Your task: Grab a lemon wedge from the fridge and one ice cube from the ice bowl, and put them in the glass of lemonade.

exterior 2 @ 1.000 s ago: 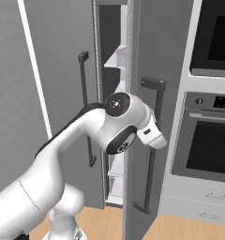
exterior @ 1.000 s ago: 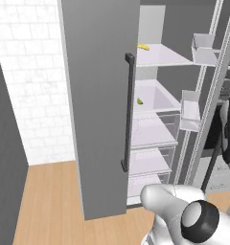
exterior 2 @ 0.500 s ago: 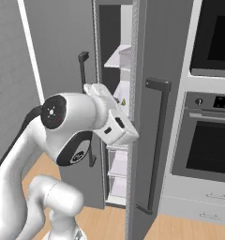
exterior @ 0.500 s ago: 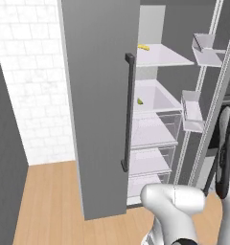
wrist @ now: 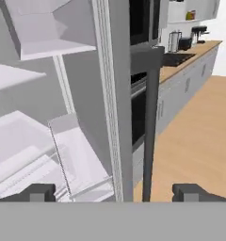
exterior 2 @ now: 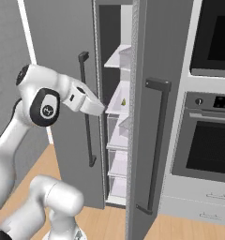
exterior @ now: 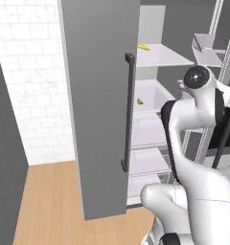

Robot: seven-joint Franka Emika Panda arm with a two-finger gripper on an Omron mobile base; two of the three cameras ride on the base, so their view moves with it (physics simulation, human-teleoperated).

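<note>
The right fridge door stands open in the left base view, the left door shut with its long dark bar handle (exterior: 128, 112) facing the camera. Just right of that handle, white shelves show inside; the lemon wedge (exterior: 140, 101) lies on a middle shelf as a tiny yellow-green piece, and a longer yellow banana-like item (exterior: 143, 47) sits on the shelf above. Further right, the white arm rises in front of the compartment, its upper part level with the wedge's shelf. In the right base view the hand points into the gap between the two doors, with the wedge (exterior 2: 124, 101) a little beyond it on its shelf, apart from it. From the hand view, the gripper (wrist: 117, 192) has its dark tips set wide apart with nothing between them, facing the right door's edge and the oven (wrist: 139, 110) beyond.
</note>
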